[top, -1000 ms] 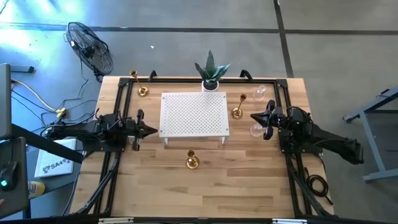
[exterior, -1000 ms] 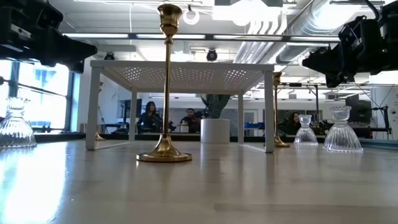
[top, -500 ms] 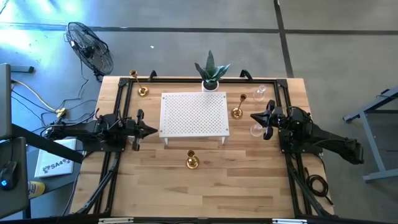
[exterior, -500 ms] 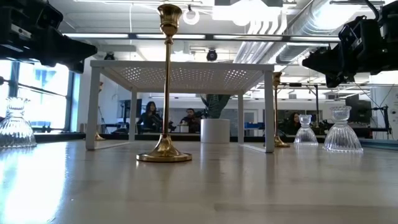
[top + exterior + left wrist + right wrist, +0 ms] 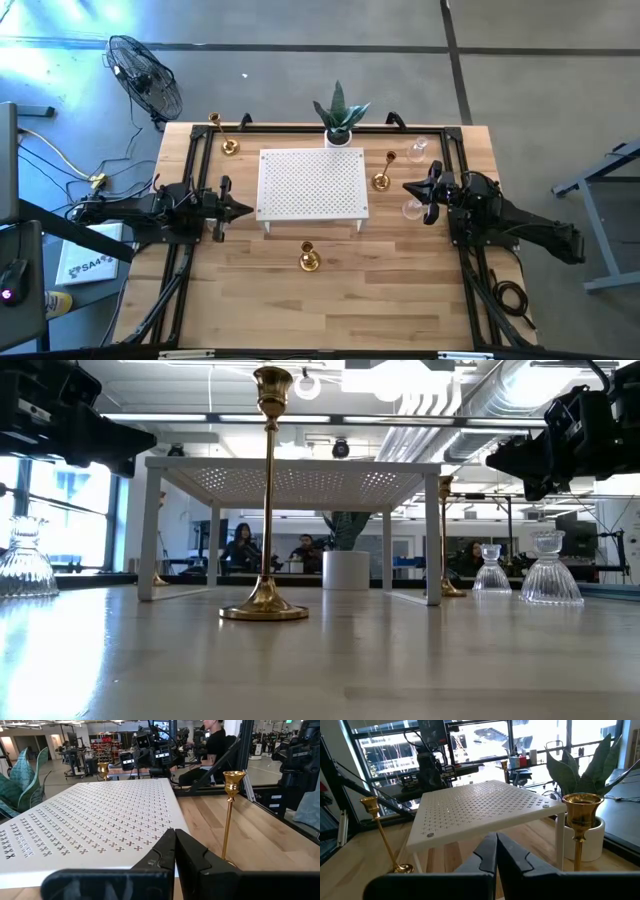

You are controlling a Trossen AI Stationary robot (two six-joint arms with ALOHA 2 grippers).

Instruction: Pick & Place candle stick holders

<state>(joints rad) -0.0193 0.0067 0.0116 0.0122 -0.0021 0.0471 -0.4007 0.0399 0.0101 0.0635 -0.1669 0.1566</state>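
Nothing has moved: left gripper and right gripper stay clenched empty beside the white perforated metal stand, slim gold candle stick holders untouched.

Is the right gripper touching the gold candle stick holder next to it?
Apart. In the high view, bare table shows between the shut right gripper and the gold candle stick holder.

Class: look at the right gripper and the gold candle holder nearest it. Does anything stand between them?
Nothing visible does. The right gripper, shut, hangs beside the gold candle holder by the white rack; the glass holder sits off to the side.
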